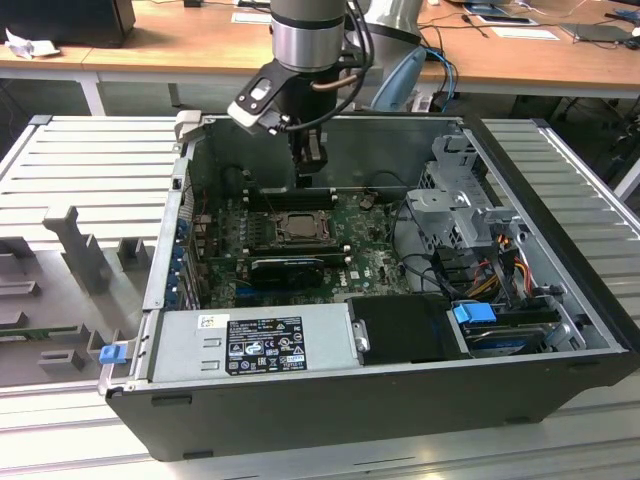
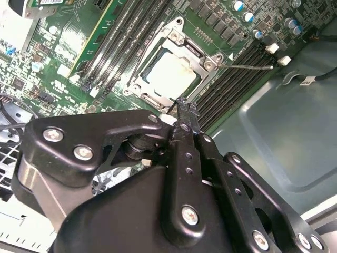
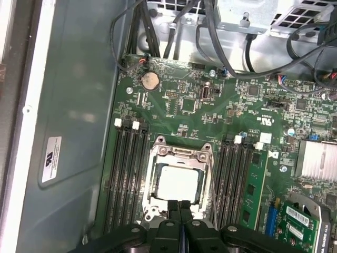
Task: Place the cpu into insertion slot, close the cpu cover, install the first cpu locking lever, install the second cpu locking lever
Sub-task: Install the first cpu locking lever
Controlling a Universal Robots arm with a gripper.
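The cpu is seated flat in the insertion slot, a bit above the middle of the exterior view. Its dull silver top shows through the window of the cpu cover, which lies down flat over it. One thin wire locking lever juts out sideways from the socket corner.

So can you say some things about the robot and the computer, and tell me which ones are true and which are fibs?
1. The cpu is lying in the insertion slot. True.
2. The gripper is carrying the cpu. False: its fingers are shut with nothing between them, and the cpu is in the slot.
3. The cpu cover lies down around the cpu. True.
4. The computer case is closed up. False: it is open and the green board shows.
5. A round silver battery sits on the green board. True.
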